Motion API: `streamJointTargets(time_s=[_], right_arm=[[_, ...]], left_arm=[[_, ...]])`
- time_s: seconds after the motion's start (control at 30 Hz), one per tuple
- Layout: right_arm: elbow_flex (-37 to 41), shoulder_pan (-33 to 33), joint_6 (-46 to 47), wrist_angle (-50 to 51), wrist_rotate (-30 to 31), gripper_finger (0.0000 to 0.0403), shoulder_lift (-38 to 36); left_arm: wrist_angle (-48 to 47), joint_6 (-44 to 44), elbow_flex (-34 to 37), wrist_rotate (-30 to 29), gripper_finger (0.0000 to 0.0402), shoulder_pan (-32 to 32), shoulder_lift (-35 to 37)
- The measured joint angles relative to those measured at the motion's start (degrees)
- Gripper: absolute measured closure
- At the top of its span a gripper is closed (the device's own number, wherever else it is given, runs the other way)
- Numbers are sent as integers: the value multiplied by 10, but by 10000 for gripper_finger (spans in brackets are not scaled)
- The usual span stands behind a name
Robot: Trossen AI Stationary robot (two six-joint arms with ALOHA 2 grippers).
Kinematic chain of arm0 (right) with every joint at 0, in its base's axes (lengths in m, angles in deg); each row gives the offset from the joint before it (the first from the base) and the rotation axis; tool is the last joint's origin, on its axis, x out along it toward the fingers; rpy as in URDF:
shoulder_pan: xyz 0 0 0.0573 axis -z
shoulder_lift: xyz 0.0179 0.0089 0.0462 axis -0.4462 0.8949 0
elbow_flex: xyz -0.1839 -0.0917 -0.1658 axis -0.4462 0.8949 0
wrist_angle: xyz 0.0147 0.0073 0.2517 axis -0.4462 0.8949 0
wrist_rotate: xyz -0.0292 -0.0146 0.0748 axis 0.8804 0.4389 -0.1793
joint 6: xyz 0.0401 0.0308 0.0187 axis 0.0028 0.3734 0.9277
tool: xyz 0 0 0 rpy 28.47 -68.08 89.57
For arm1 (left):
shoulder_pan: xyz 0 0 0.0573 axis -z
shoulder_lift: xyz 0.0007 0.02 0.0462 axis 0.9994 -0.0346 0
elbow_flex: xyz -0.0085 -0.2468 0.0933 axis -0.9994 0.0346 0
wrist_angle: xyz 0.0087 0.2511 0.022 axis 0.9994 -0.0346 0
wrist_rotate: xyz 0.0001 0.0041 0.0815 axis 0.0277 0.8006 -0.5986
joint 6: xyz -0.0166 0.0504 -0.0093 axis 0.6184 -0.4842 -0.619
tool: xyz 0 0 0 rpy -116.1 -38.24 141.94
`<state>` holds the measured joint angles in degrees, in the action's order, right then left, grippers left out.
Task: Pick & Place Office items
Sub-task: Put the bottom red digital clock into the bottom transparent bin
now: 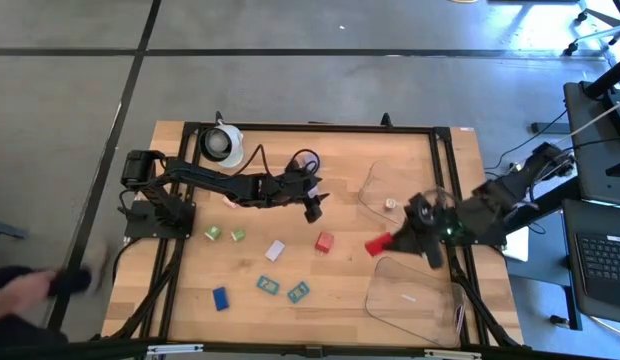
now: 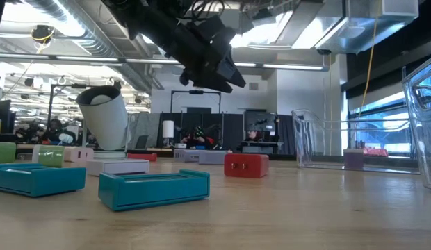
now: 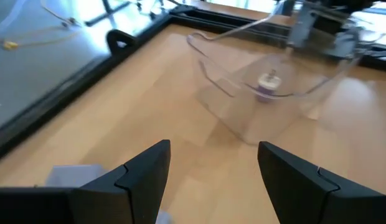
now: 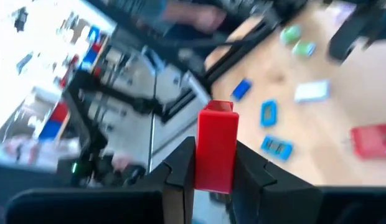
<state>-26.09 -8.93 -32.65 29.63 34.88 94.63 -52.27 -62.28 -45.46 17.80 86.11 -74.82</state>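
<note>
A: Right gripper [image 4: 211, 171] first. State?

B: Clamped on a red block [image 4: 216, 149]. In the right wrist view the block stands upright between the two dark fingers, its top clear above them. From overhead the same block [image 1: 377, 244] hangs between the two clear plastic trays [image 1: 415, 293], off the table.

A: Left gripper [image 3: 211, 180]?

B: Fingers parted to a moderate gap, nothing between them. Overhead it sits over bare wood near the table's middle [image 1: 312, 208], a short way from a second red block [image 1: 324, 241] that lies on the table. The low view shows it raised well off the surface.

A: Contents of the far tray?

B: A small lavender and white piece [image 3: 268, 85] rests inside the far tray [image 3: 243, 118]; the left wrist view looks straight at it.

A: Remaining office items?

B: All on the wooden table [image 1: 290, 300]: two green blocks [image 1: 224, 233] side by side, a white block [image 1: 275, 250], a blue block [image 1: 221, 298], two teal pieces [image 1: 283, 288] near the front edge, and a pink piece [image 1: 230, 200] by the left arm. White roll-like object [image 1: 223, 144] stands at the back left corner.

A: Anything off the table?

B: A blurred person's arm [image 1: 35, 285] shows at the lower left of the overhead view.
</note>
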Motion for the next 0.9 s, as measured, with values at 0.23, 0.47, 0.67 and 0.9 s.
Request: streamJointTargets(time_s=[0.23, 0.47, 0.67, 0.9], right_arm=[[0, -92, 95, 32, -32, 330, 35], [0, -170, 240, 188, -71, 330, 76], [0, -209, 267, 222, -103, 330, 139], [0, -214, 205, 265, -105, 330, 220]], left_arm=[[1, 110, 0, 78, 164, 0, 0], [13, 264, 0, 114, 164, 8, 0], [46, 335, 0, 104, 164, 32, 0], [89, 373, 0, 47, 166, 76, 0]])
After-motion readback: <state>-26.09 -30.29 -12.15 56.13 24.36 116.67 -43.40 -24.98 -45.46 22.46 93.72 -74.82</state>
